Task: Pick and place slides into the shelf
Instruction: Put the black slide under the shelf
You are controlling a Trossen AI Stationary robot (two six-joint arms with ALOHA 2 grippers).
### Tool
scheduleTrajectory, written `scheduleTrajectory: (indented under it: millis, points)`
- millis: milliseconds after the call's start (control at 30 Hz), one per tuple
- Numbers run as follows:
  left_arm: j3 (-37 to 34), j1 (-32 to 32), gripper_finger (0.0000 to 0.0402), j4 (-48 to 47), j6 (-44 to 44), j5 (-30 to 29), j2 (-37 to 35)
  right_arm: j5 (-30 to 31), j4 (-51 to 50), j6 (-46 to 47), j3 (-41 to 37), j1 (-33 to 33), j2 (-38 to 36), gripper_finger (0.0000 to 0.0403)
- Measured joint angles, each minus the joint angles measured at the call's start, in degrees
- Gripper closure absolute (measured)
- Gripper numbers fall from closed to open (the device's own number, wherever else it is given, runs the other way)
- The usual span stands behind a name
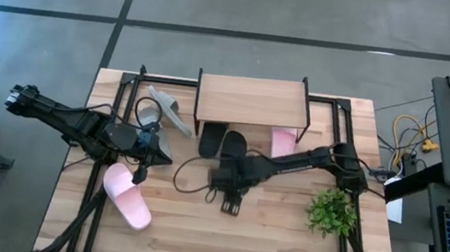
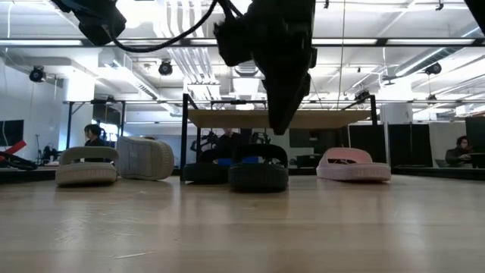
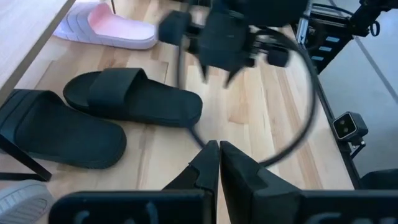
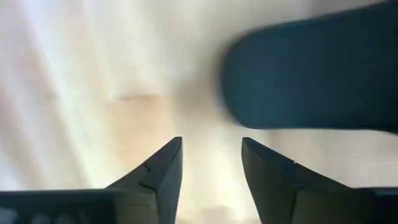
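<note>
The two black slides [image 1: 221, 144] lie side by side on the table, partly under the near edge of the shelf [image 1: 252, 102]. They also show in the left wrist view [image 3: 134, 98]. One pale pink slide [image 1: 283, 139] lies under the shelf's right end, and the other [image 1: 127, 195] is near the left arm. Two light grey slides [image 1: 162, 110] lie left of the shelf. My right gripper [image 4: 211, 155] is open and hangs above the table just near of one black slide [image 4: 311, 74], touching nothing. My left gripper [image 3: 219, 155] is shut and empty, left of the black slides.
A small green plant [image 1: 332, 211] stands near the table's right edge. A dark cable [image 1: 189, 173] loops between the two arms. Black frame rails [image 1: 125, 97] run along the table's sides. Bare wood lies along the near edge. People sit in the room behind.
</note>
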Motion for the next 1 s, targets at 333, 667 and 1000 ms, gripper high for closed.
scheduleTrajectory:
  millis: [333,667,1000]
  points:
    - [-0.71,0.0,0.0402,-2.17,0.04,0.0,0.24,9.57,15.37,12.37,-6.77,4.09,0.24,0.038]
    - [-0.77,0.0,0.0402,-2.64,1.97,0.0,0.26,8.4,15.99,11.82,-12.62,-0.38,0.24,0.039]
    - [-0.77,0.0,0.0402,-2.57,3.02,0.0,0.37,15.31,15.71,8.37,-12.11,-5.84,0.24,0.039]
